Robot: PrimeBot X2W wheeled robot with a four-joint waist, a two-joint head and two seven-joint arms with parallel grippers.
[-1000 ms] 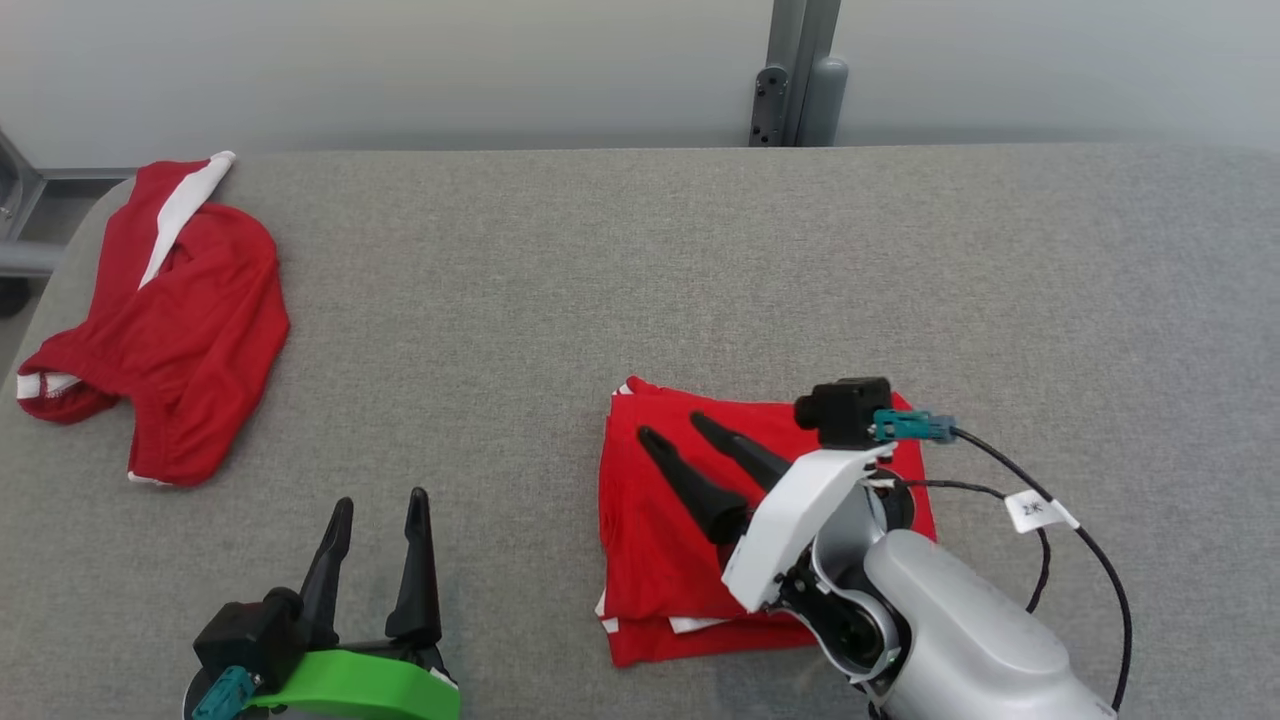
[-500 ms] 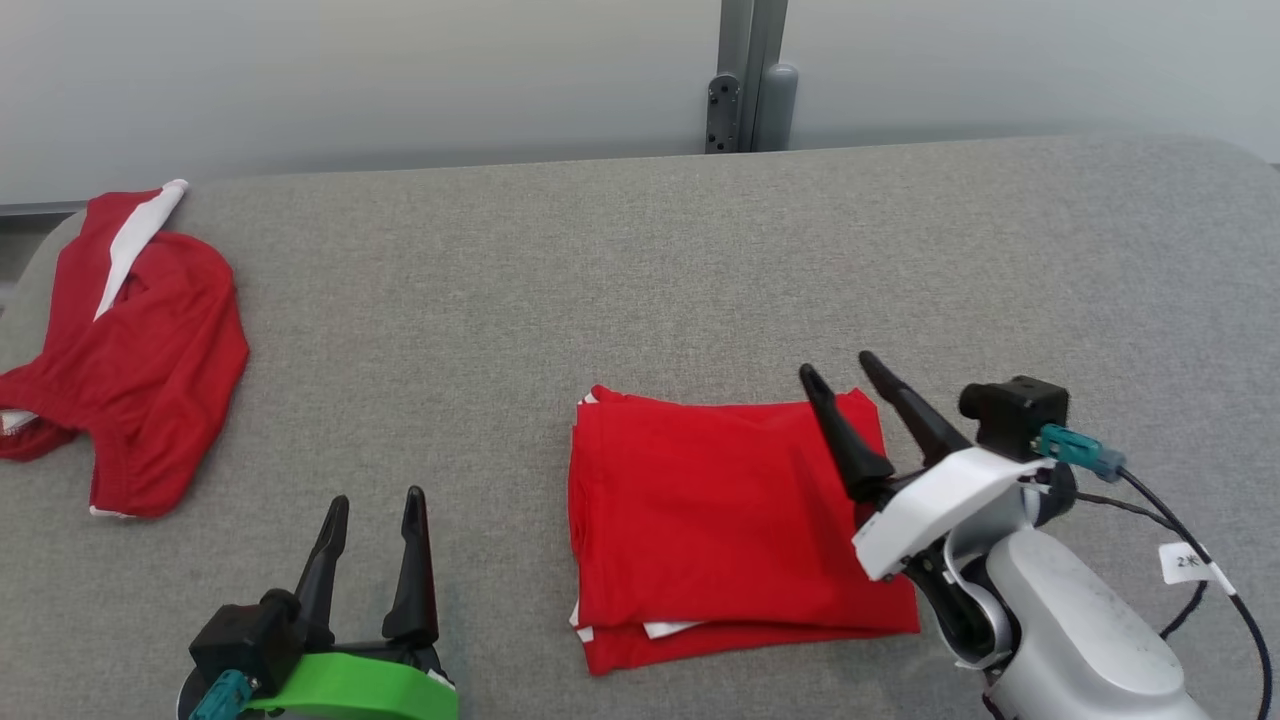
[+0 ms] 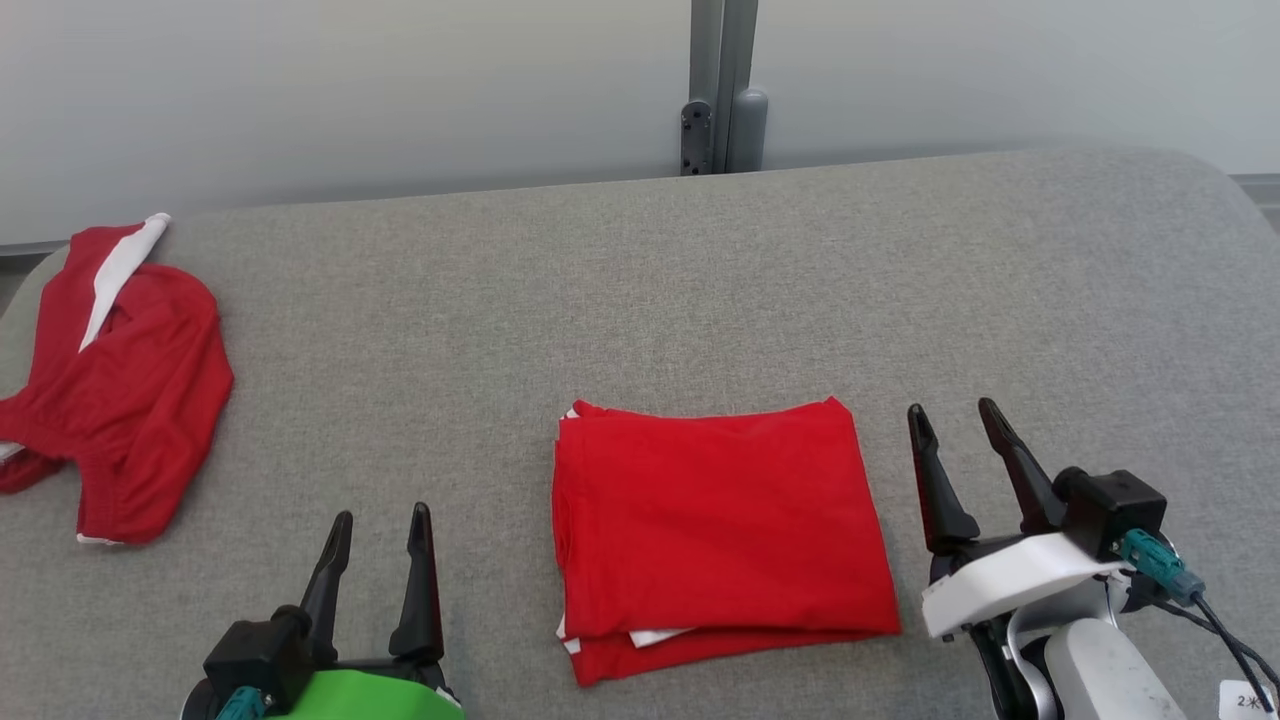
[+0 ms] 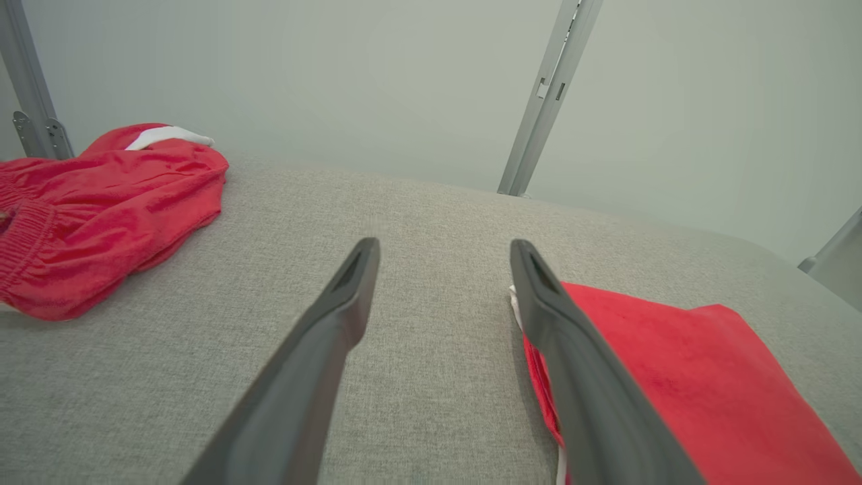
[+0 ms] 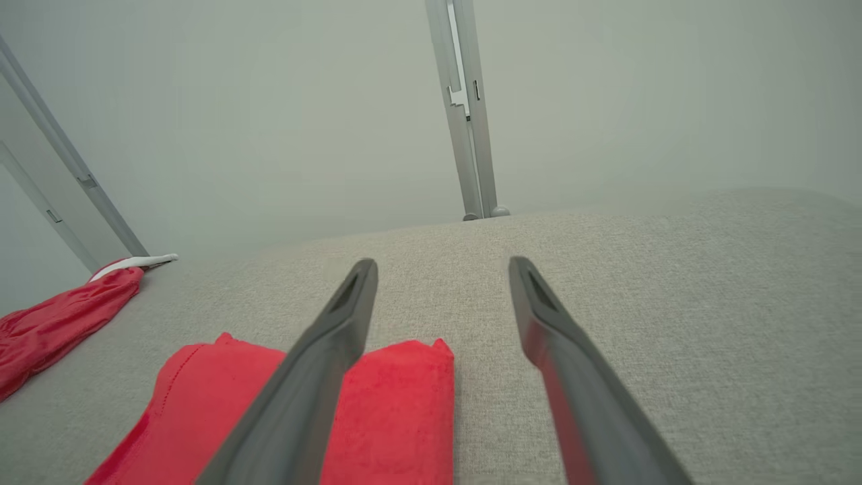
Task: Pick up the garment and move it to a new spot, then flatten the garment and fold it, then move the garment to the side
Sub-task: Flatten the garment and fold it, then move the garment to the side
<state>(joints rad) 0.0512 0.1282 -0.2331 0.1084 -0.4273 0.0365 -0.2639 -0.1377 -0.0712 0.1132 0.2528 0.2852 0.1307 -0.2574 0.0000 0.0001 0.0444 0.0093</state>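
1. Nearest me, my left gripper (image 3: 382, 512) hovers at the table's near edge, and my right gripper (image 3: 950, 406) hangs just right of the folded garment (image 3: 720, 520). Both pairs of fingers are spread wide and hold nothing. If I close on cloth from this low angle, I may catch only the top layer and peel the fold open.
2. The folded garment lies flat in the near middle of the grey padded table (image 3: 640, 280), between my grippers. White trim peeks out at its near left corner. The layers look loosely stacked, so dragging it across this rough fabric would likely smear them apart.
3. Lifting by one edge alone could let the far half sag and unfold.
4. Farther left, a crumpled red garment (image 3: 120, 390) sits at the table's end. Setting the folded one down there risks overlap or tangling.
5. Farthest, near the metal post (image 3: 720, 90), the table's edge rounds off. An overshoot could slide the cloth over it.
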